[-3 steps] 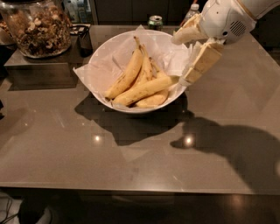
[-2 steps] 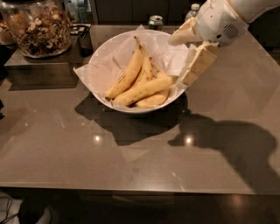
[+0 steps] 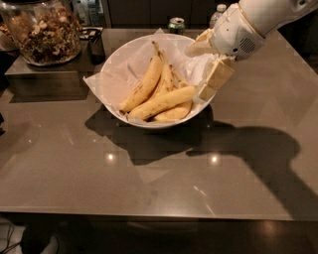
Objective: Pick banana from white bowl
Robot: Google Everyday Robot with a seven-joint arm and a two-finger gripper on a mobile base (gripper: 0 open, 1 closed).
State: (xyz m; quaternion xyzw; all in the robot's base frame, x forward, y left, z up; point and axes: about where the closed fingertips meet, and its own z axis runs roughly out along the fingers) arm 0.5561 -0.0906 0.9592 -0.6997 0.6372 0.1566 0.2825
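The white bowl (image 3: pixel 110 63), lined with crinkled white paper, stands on the dark table and holds several bananas. The banana (image 3: pixel 145 83) is the long slim one on the left of the pile, with its thin stem pointing to the far rim. Other bananas (image 3: pixel 164 101) lie to its right and in front. My gripper (image 3: pixel 197 73) hangs over the bowl's right rim, open and empty. One finger (image 3: pixel 198 49) is over the far right paper and the other (image 3: pixel 214 79) is by the right edge, close to the end of the front banana but apart from the left one.
A glass jar of nuts (image 3: pixel 45 31) stands on a raised block at the back left. A green can (image 3: pixel 176 25) and a bottle (image 3: pixel 218 14) are behind the bowl. My white arm (image 3: pixel 263 20) comes in from the top right.
My gripper has shifted slightly left and lower over the bowl's right rim. The bananas and bowl have not moved.
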